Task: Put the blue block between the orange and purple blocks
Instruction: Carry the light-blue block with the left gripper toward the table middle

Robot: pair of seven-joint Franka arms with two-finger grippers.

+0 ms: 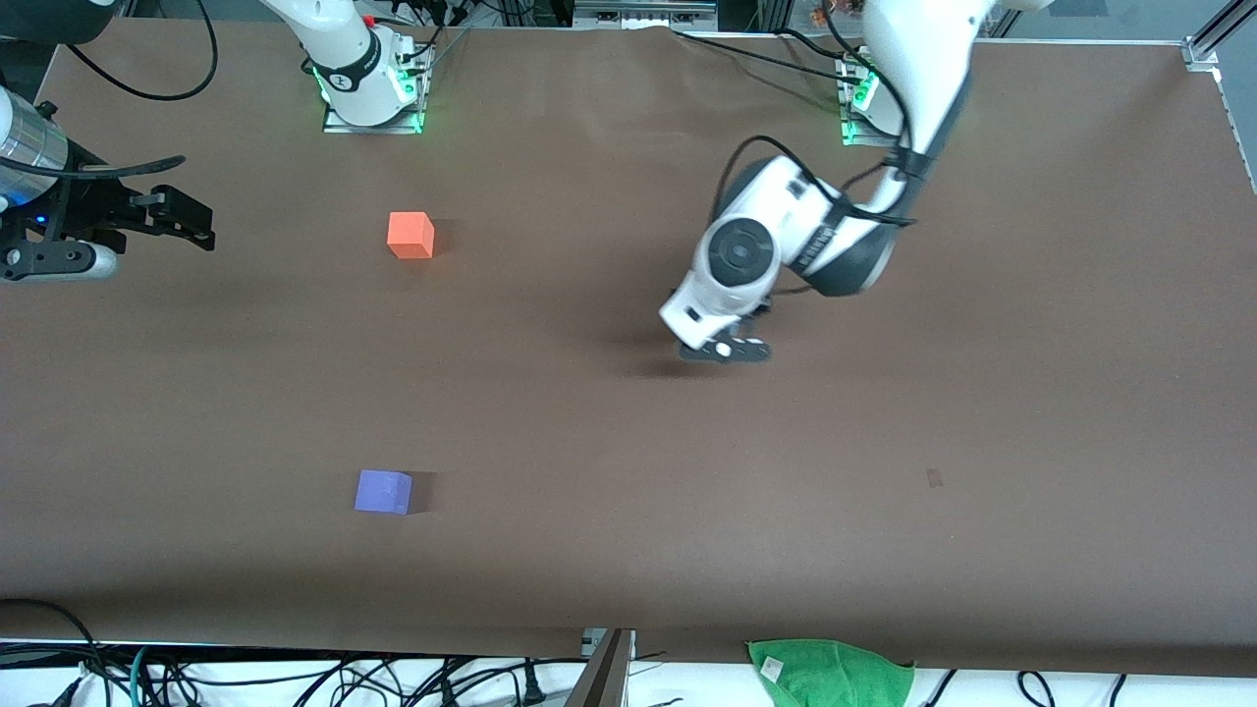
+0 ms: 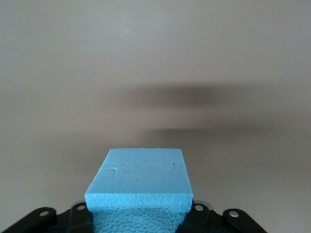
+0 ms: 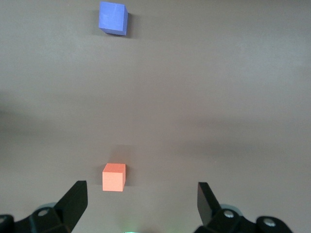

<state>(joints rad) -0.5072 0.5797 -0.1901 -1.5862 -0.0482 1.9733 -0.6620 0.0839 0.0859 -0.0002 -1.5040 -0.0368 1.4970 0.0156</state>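
Blue block (image 2: 139, 182) pinched in left gripper (image 1: 725, 351) fingers; right gripper (image 3: 141, 204) fingers spread, waiting; no writing legible.

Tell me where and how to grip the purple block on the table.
Come straight down over the purple block and close the gripper on two opposite side faces. It sits flat and alone on the table, well apart from the orange block, so the sides look free. The right gripper is open and idle; probably the handier one.
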